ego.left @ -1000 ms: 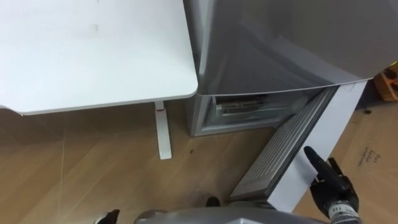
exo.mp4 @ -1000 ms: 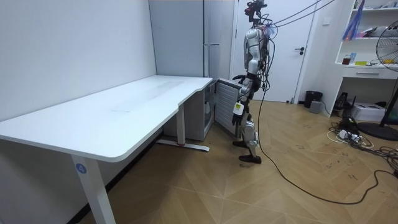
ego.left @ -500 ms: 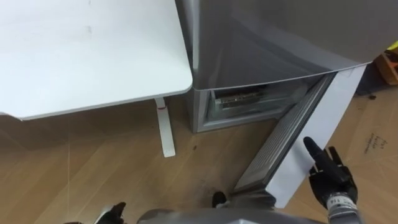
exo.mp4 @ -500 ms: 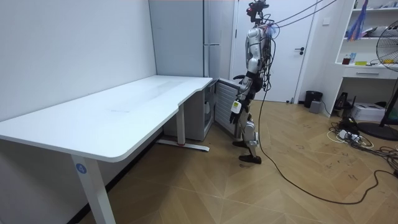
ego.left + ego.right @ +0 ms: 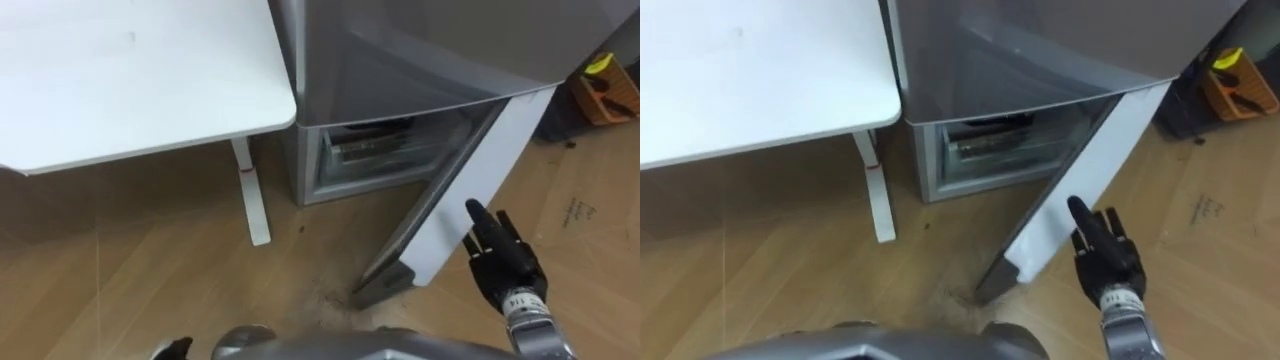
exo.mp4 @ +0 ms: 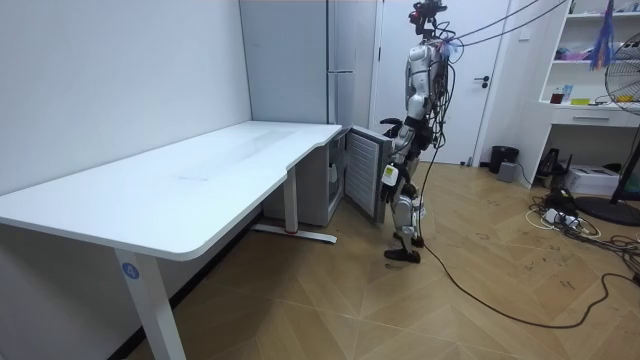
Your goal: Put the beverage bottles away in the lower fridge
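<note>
A tall grey fridge (image 5: pixel 420 50) stands right of the desk. Its lower door (image 5: pixel 470 170) hangs wide open towards me, white outer face to the right. Behind the door the lower compartment (image 5: pixel 385 155) shows a clear drawer or shelf. My right hand (image 5: pixel 505 262) is open, fingers straight, at the door's outer face near its free edge; whether it touches the door I cannot tell. A dark bit of my left hand (image 5: pixel 175 348) shows at the bottom left of the left eye view. In the room view I stand upright just behind the open door (image 6: pixel 365 172).
A white desk (image 5: pixel 130 90) with a white leg (image 5: pixel 250 200) stands left of the fridge. An orange box (image 5: pixel 605 90) sits on the floor at the far right. Wooden floor lies right of the door. Wooden floor lies before the fridge.
The lower door has swung a little more shut, with my right hand staying at its outer face. I have stepped towards the room view's right, and the eye view has shifted.
</note>
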